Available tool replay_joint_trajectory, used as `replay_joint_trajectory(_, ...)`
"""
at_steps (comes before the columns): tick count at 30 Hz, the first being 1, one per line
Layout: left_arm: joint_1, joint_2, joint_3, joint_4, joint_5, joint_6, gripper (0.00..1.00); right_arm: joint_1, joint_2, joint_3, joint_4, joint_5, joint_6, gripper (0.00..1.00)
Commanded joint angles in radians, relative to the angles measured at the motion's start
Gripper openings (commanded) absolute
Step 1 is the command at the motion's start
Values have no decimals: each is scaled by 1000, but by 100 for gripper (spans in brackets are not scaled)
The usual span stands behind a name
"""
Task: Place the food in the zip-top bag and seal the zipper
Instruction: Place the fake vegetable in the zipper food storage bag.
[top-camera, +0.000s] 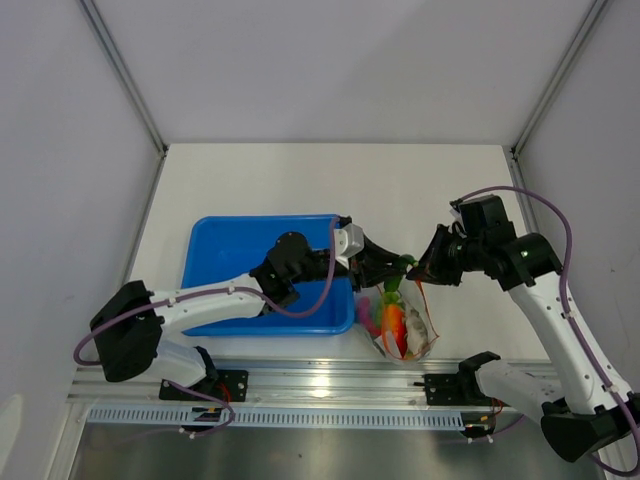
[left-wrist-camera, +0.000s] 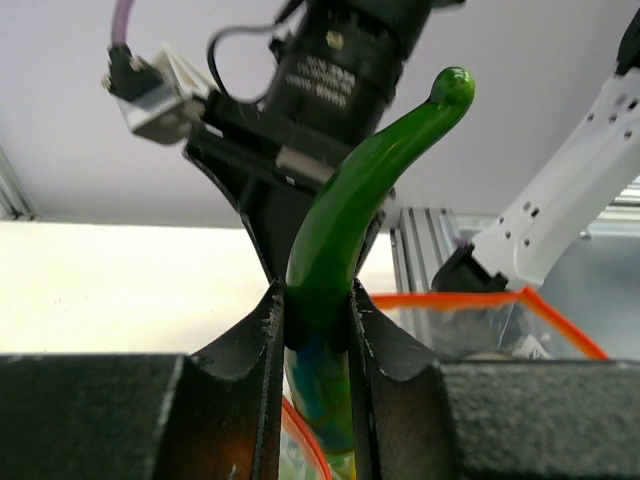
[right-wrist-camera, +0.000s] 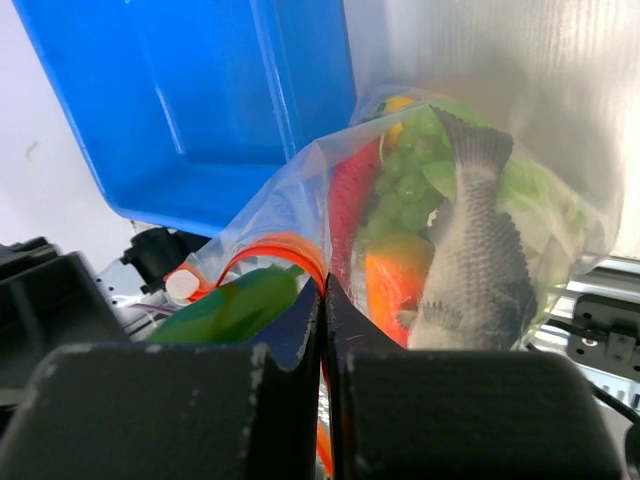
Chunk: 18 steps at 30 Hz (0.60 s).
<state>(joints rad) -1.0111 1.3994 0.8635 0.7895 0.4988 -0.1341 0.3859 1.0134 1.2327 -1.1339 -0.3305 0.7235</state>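
Left arm reaches across tray (top-camera: 215, 250), gripper (left-wrist-camera: 318, 305) clamped on pepper (left-wrist-camera: 350, 200) at bag (right-wrist-camera: 280, 200) mouth. Right gripper (right-wrist-camera: 322, 300) angled inward, pinching zipper (right-wrist-camera: 268, 245). Pepper's lower end sticks out below fingers (left-wrist-camera: 240, 370).

Top camera sits high above and behind the arm bases, looking steeply down over the whole white table (top-camera: 300, 180). Bases are at six o'clock, the blue tray (top-camera: 215, 250) is at nine and the zip-top bag (top-camera: 405, 325) at five. The left wrist camera is tucked right behind the left gripper (left-wrist-camera: 315, 300), very close. It looks out along the fingers toward the right arm (left-wrist-camera: 560, 200) at three o'clock, and the green pepper (left-wrist-camera: 345, 220) fills mid-frame. The right wrist camera peers over the right gripper (right-wrist-camera: 321, 300), tight on the bag, with the tray at eleven and the grey fish (right-wrist-camera: 480, 270) at three. All three views share the bag mouth and the pepper.
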Motion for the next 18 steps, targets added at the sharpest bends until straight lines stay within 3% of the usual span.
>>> replay_joint_trajectory(1,5,-39,-21,-33,26,99,10,-18,8,31,43,-65,28,0)
replay_joint_trajectory(4,5,-48,-24,-108,-6,175,26,-30,19,27,57,-88,34,0)
replay_joint_trajectory(5,5,-53,-26,-119,-19,188,49,-31,20,28,59,-91,36,0)
replay_joint_trajectory(7,5,-53,-26,-150,-42,231,58,-36,24,22,62,-99,37,0)
replay_joint_trajectory(10,5,-72,-21,-187,-95,254,99,-45,28,14,65,-114,44,0)
replay_joint_trajectory(14,5,-135,43,-320,-140,258,99,-59,25,13,57,-123,40,0)
replay_joint_trajectory(18,5,-227,114,-467,-216,162,99,-79,28,8,54,-134,30,0)
